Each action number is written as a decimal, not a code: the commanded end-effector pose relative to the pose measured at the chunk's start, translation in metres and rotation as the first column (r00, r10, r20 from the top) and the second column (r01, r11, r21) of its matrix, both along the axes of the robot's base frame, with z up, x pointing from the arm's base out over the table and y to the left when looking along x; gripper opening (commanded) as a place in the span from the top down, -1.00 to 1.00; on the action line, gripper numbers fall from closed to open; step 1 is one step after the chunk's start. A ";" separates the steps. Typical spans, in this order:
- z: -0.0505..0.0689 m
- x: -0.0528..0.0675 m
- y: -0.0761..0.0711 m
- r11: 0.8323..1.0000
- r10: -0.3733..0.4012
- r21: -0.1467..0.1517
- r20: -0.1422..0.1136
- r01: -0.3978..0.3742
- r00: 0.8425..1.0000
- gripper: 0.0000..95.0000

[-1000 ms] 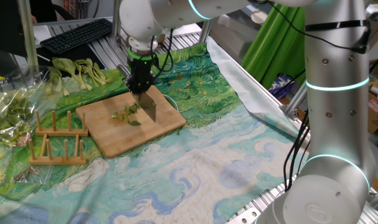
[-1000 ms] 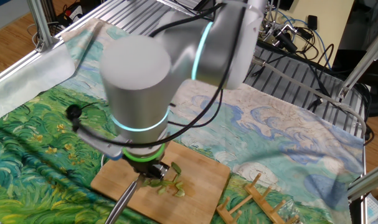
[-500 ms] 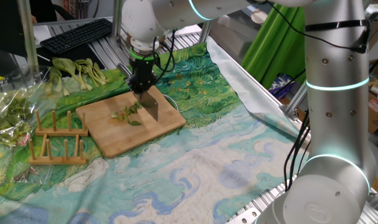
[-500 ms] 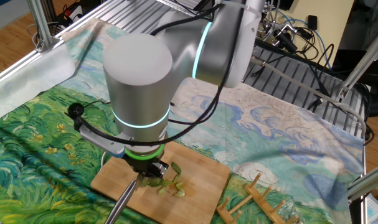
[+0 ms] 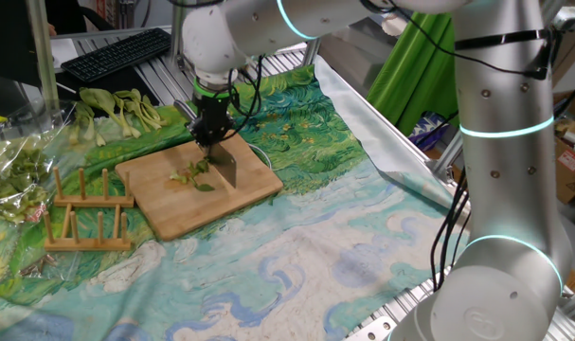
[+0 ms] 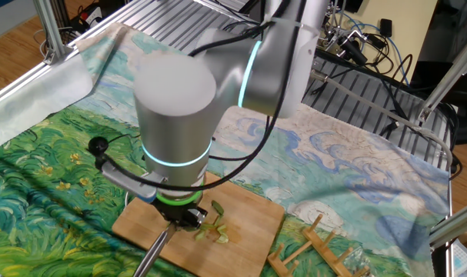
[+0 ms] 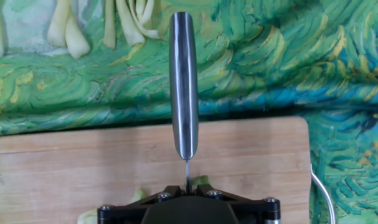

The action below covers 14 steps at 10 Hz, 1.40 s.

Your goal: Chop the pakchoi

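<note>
So we see one black two-finger gripper [image 5: 211, 133] clamped tight on one steel knife [image 5: 226, 163], over one chopped green pakchoi leaf [image 5: 193, 175] on one wooden board [image 5: 173, 204].

Bright, even indoor light, soft shadows; all views reasonably sharp.

No readable text, labels or signs

Robotics lab, alu frame rails [image 6: 60, 38], keyboard [image 5: 116, 52], loose cables [image 6: 364, 50]
</note>
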<state>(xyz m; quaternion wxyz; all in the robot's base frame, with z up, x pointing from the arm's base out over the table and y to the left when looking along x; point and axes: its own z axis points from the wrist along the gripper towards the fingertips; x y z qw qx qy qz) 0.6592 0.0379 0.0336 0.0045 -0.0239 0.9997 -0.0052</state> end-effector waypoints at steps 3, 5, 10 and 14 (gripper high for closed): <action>0.003 -0.003 -0.001 1.000 -0.002 0.004 0.022 0.002 1.000 1.00; 0.001 -0.016 0.001 1.000 -0.014 0.006 0.061 0.014 0.998 1.00; -0.005 -0.022 0.002 1.000 -0.021 -0.008 0.057 0.022 0.998 1.00; -0.012 -0.010 0.003 1.000 -0.030 -0.004 0.041 0.030 0.999 1.00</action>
